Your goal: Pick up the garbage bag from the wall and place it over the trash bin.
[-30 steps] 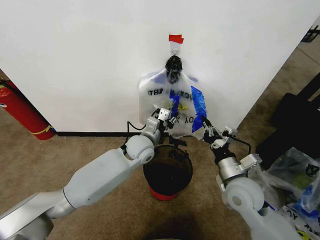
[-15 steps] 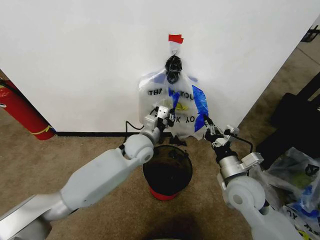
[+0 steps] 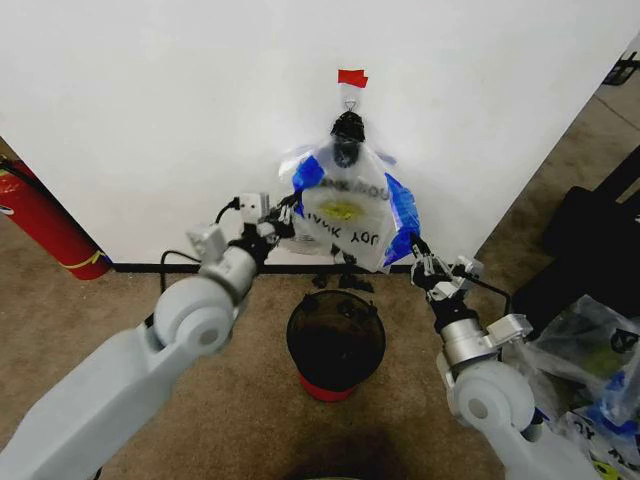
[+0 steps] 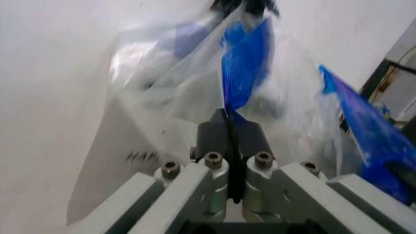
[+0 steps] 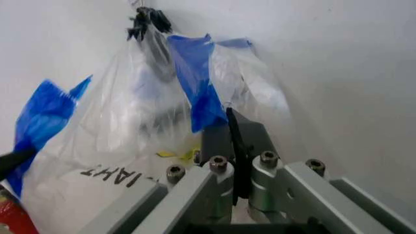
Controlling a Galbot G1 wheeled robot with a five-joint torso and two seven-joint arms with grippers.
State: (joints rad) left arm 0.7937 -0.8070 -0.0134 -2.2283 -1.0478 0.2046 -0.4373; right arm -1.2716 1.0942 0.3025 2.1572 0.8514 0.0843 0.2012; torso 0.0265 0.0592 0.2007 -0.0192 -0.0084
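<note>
The garbage bag (image 3: pixel 350 215) hangs on the wall (image 3: pixel 180 130), its top bunched on a small hook (image 3: pixel 349 103) just under a red tape strip (image 3: pixel 351 77). You have a grip on both of its side edges. Your left gripper (image 3: pixel 283 215) is at the bag's left edge, and in the left wrist view its jaws are pressed together on the thin plastic. Your right gripper (image 3: pixel 418 262) is at the bag's lower right corner, by a blue patch, with its jaws shut on the plastic too. The bag's bottom edge hangs free between your two grippers. The trash bin (image 3: pixel 335 343) stands on the carpet nearer to you, right below the bag, with its round mouth open and black scraps on the floor between it and the wall. A red fire extinguisher (image 3: pixel 45 225) leans by the wall far off to the left. A big black bag (image 3: pixel 575 255) and a heap of clear bags (image 3: pixel 590 360) crowd the floor close to your right arm.
</note>
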